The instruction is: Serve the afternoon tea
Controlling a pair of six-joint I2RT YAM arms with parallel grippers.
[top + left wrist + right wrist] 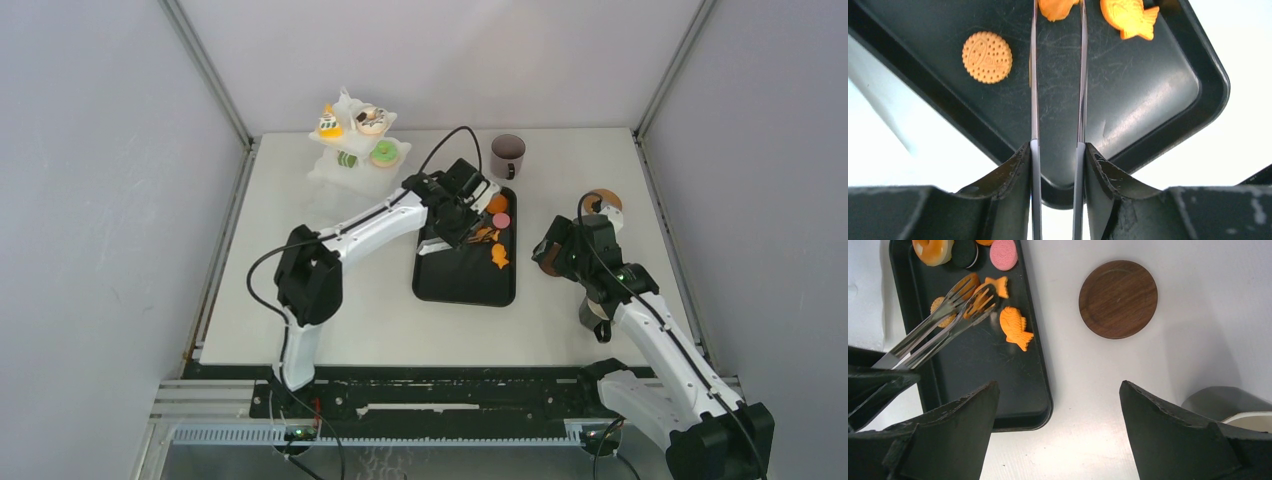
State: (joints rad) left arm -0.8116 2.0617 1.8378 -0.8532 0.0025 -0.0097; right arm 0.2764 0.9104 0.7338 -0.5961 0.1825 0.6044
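Note:
My left gripper (458, 203) (1056, 150) is shut on metal tongs (1034, 90) and reaches over the black tray (463, 285). The tong tips (979, 296) close around an orange fish-shaped pastry (1055, 7). A second orange fish (1015, 327) (1129, 17) and a round orange cookie (987, 56) lie on the tray. A pink cookie (1003, 253), a dark cookie (964, 254) and an orange doughnut (933, 249) sit at the tray's far end. One dark mug (508, 155) stands behind the tray. Another mug (1230, 407) is near my right arm. My right gripper (560, 252) (1059, 390) is open and empty over the bare table.
The white two-tiered stand (345, 165) at the back left holds several pastries. A round wooden coaster (1118, 298) (607, 203) lies right of the tray. Grey walls close in the table on the left, back and right.

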